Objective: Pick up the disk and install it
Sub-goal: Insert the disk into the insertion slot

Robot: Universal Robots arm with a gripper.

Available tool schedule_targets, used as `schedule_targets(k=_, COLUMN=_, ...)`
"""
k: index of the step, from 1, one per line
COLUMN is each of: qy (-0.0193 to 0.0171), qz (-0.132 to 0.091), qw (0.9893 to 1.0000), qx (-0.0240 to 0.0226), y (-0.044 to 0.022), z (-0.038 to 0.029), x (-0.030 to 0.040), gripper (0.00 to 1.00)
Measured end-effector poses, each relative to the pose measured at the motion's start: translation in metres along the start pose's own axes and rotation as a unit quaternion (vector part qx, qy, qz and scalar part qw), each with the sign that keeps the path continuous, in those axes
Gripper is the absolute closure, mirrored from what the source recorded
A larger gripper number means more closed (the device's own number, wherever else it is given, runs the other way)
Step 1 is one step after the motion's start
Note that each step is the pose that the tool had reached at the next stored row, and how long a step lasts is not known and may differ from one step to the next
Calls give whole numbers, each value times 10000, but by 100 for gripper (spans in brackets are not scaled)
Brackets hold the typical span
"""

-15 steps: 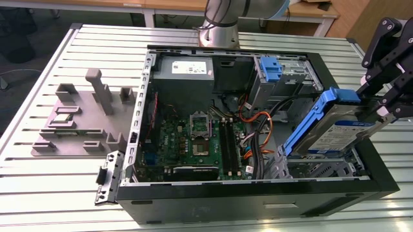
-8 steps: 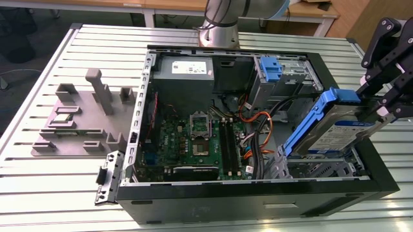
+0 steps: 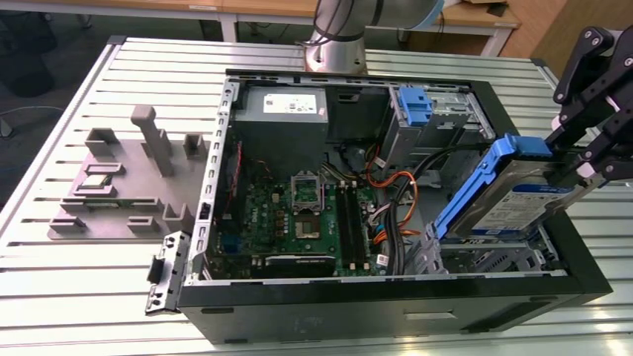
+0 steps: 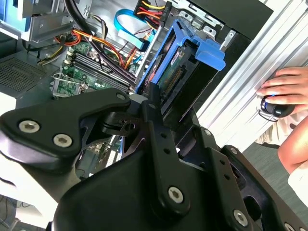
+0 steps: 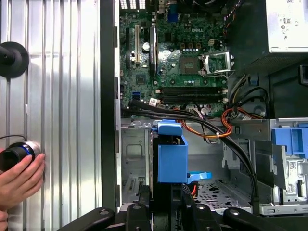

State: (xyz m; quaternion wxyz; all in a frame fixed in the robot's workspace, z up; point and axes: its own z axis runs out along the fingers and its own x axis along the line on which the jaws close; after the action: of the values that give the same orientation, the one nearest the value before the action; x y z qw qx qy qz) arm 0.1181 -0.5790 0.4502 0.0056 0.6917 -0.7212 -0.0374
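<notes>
The disk [image 3: 514, 196], a silver drive with a blue-and-white label in a blue plastic frame, hangs tilted over the front corner of the open computer case [image 3: 396, 297] at the exterior view's right. My gripper [image 3: 571, 172] is shut on its upper end. Below it lies the metal drive bay [image 3: 485, 256]; the disk's lower end reaches down toward it. In the second wrist view the disk [image 4: 185, 62] extends away from the gripper [image 4: 168, 103] toward the case. In the first wrist view its blue frame [image 5: 172, 156] sits above the bay floor, held by the gripper [image 5: 166, 204].
Inside the case are the green motherboard [image 3: 296, 215], orange and black cables [image 3: 396, 193], a grey power supply [image 3: 282, 111] and a blue bracket [image 3: 416, 107]. A grey fixture [image 3: 129, 178] stands on the slatted table. A person's hand [image 5: 19, 180] rests on a knob beside the case.
</notes>
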Motion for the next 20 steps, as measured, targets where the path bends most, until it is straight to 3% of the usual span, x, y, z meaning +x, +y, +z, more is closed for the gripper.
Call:
schedule_targets(k=3, qy=-7, qz=0, qw=10000, qx=0, y=0, z=2, x=-1, gripper=65)
schedule_targets(k=6, qy=-44, qz=-3, qw=10000, qx=-2, y=-1, z=20, x=0, gripper=65)
schedule_targets(k=13, qy=-45, qz=-3, qw=10000, qx=-2, y=-1, z=27, x=0, gripper=65)
schedule_targets(k=20, qy=-44, qz=-3, qw=10000, qx=-2, y=-6, z=102, x=4, gripper=65)
